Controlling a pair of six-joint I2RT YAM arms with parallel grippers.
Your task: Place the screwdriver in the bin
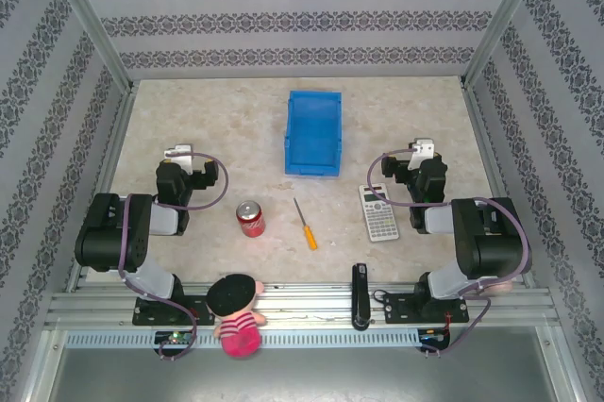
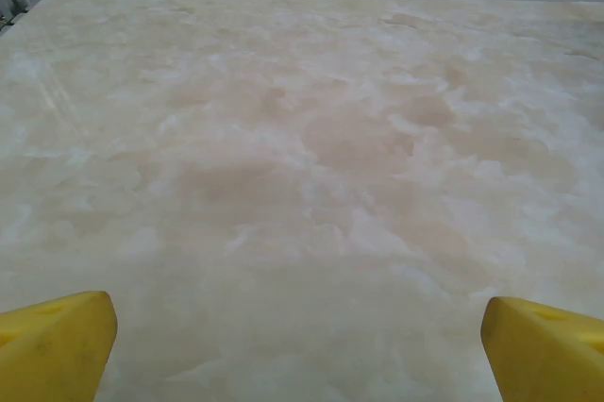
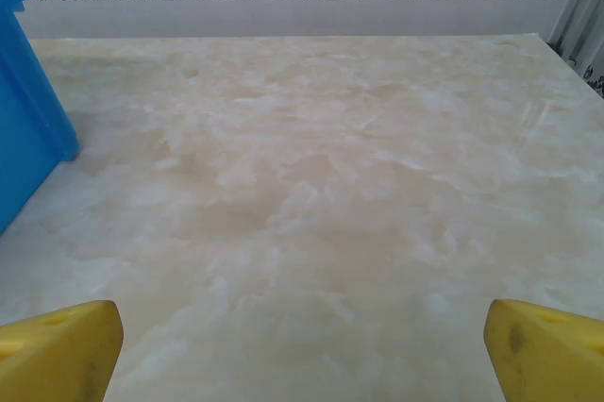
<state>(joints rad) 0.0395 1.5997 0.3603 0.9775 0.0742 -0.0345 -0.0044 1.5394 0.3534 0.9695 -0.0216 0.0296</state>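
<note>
The small screwdriver, orange handle toward me and thin shaft pointing away, lies on the table's near middle. Farther back stands the bright blue bin, whose corner also fills the left edge of the right wrist view. My left gripper rests at the left, folded back over its arm; its yellow fingers stand wide apart over bare table, so it is open. On the right, my right gripper is also folded back and open, with yellow fingers spread and nothing between them.
A red soda can stands left of the screwdriver. A grey calculator lies to its right, close to the right arm. A black bar-shaped object and a doll sit on the front rail. Patterned walls enclose the table.
</note>
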